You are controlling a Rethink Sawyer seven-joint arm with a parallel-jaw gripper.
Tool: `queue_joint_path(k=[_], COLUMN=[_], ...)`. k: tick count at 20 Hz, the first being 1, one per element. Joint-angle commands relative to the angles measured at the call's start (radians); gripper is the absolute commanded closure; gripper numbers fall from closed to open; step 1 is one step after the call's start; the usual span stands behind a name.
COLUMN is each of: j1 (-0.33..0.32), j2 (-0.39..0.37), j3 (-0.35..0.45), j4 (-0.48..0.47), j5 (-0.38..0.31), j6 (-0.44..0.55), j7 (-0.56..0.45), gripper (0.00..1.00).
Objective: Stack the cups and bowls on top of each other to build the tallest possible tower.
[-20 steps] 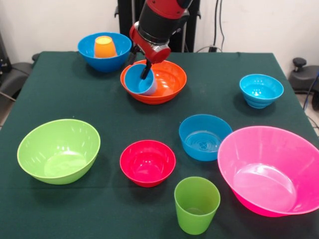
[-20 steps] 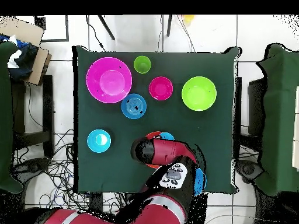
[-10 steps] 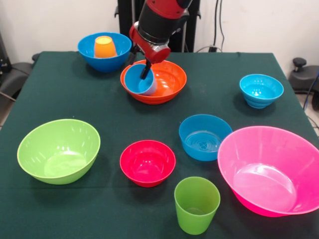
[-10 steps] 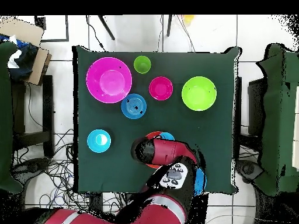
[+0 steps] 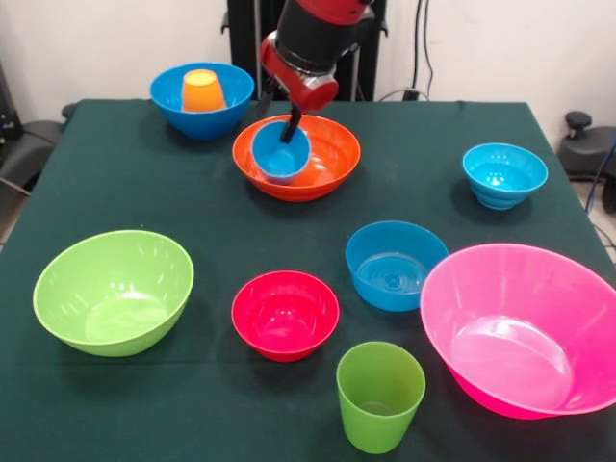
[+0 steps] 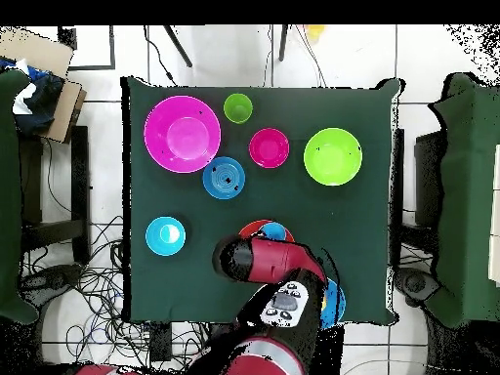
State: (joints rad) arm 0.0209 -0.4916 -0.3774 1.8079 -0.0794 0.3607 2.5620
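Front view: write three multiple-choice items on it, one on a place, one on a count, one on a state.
1. Where is the light blue cup?
A. in the wide orange bowl
B. in the pink bowl
C. on the bare table

2. How many cups sit inside bowls?
A. none
B. two
C. three

3. How does the green cup stand?
A. upside down
B. on its side
C. upright, mouth up

Answers:
1 A, the cup rests in the orange bowl under the gripper.
2 B, the orange cup in the far blue bowl and the light blue one.
3 C, its open mouth faces up.
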Motion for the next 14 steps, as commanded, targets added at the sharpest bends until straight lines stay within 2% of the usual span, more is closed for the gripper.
queue_joint_path(k=[1,6,14], j1=[0.040,0.069,0.072], j2=[-0.042,-0.047,-0.054], j3=[0.102,0.094,0.092], j4=[0.110,0.150,0.184], j5=[0.070,0.093,0.111], j6=[0.024,0.000,-0.028], j7=[0.144,0.161,0.140], gripper=[0.00,0.00,0.00])
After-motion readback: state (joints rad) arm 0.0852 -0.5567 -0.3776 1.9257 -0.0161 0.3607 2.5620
